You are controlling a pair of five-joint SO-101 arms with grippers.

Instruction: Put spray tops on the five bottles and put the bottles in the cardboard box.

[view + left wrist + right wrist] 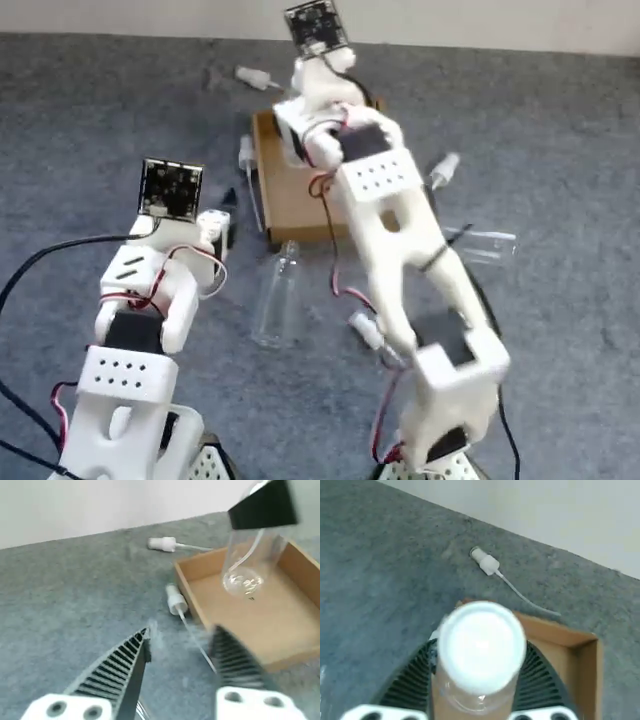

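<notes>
My right gripper is shut on a clear bottle with a white spray top, held upright over the cardboard box. In the left wrist view that bottle hangs bottom down above the box. My left gripper stands open over the grey carpet just short of the box, with nothing between its fingers. In the high view the right arm stretches out to the box, while the left gripper sits to its left. A capless bottle lies between the arms, and another lies to the right.
Loose spray tops lie on the carpet: one against the box's left side, one beyond the box, one right of the box, one by the right arm. Cables trail near both arm bases.
</notes>
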